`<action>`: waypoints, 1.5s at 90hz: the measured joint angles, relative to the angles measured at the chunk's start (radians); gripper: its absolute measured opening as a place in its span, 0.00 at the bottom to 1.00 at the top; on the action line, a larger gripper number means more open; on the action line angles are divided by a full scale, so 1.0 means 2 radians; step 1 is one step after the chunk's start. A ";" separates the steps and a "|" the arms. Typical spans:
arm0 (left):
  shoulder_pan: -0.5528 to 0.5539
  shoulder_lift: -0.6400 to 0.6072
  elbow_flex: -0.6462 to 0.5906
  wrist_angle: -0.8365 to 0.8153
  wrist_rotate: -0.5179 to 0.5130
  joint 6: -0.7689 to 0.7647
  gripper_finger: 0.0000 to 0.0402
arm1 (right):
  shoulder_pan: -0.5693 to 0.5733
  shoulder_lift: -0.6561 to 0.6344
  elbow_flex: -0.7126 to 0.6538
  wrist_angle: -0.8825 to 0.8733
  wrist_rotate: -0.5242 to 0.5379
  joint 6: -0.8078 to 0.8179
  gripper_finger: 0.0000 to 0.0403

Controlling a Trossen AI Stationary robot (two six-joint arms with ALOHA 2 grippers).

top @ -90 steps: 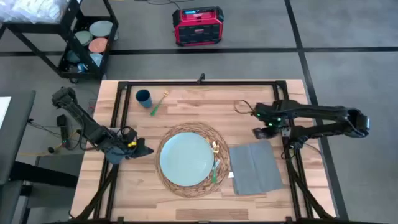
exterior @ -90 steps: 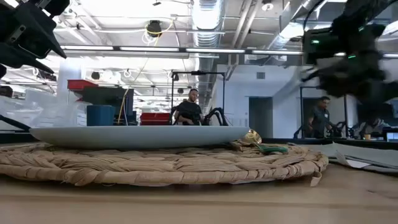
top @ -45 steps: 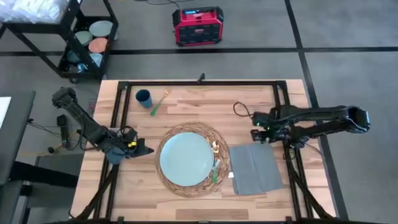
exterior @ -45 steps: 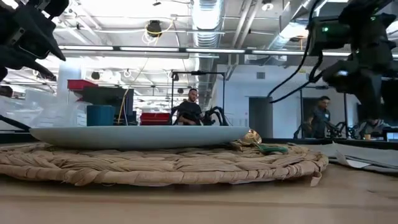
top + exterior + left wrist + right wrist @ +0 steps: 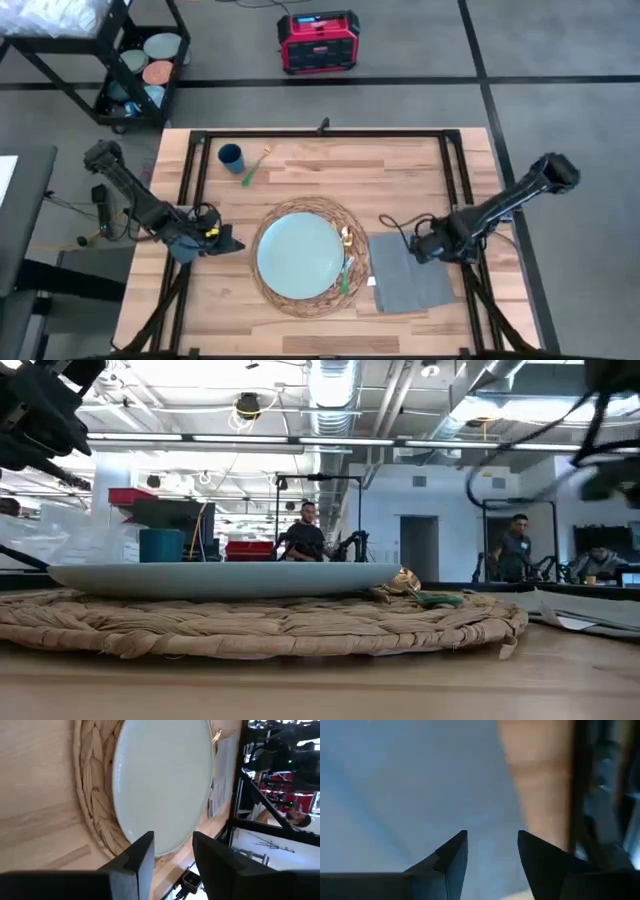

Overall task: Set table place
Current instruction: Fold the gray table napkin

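Right claw (image 5: 490,857) gapes over napkin (image 5: 395,785), a gap unseen overhead.

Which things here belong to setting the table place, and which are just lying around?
Job: mat, plate, napkin, cup, cutlery on the mat, cutlery by the cup, table.

Lying about: red box on the floor, cart with dishes.

Grey floor (image 5: 560,60) crossed by dark lines; a red boxy unit (image 5: 318,41) and black wheeled cart (image 5: 110,60) stand there. Ceiling ducts (image 5: 330,385) overhead.
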 joint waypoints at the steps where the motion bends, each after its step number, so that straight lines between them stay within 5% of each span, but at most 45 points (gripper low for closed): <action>1: 0.000 -0.002 0.000 -0.002 0.000 0.000 0.30 | 0.001 0.002 0.000 0.000 -0.002 0.001 0.39; 13: 0.000 -0.024 0.000 -0.035 -0.001 -0.001 0.30 | -0.002 0.030 -0.006 0.010 -0.029 0.006 0.39; 40: 0.000 -0.071 0.000 -0.094 -0.001 -0.018 0.30 | -0.039 0.042 -0.108 0.214 -0.102 0.015 0.39; 66: 0.000 -0.098 0.000 -0.124 -0.006 -0.015 0.30 | -0.048 0.035 -0.122 0.224 -0.105 0.011 0.36; 92: 0.000 -0.098 0.000 -0.138 -0.006 -0.027 0.30 | -0.048 0.036 -0.129 0.250 -0.099 -0.001 0.02; 113: 0.000 -0.098 0.000 -0.142 -0.006 -0.023 0.30 | -0.047 0.023 -0.100 0.241 -0.056 -0.018 0.00; 135: 0.000 -0.098 0.000 -0.145 -0.006 -0.024 0.30 | -0.048 0.019 -0.005 0.115 -0.030 -0.036 0.00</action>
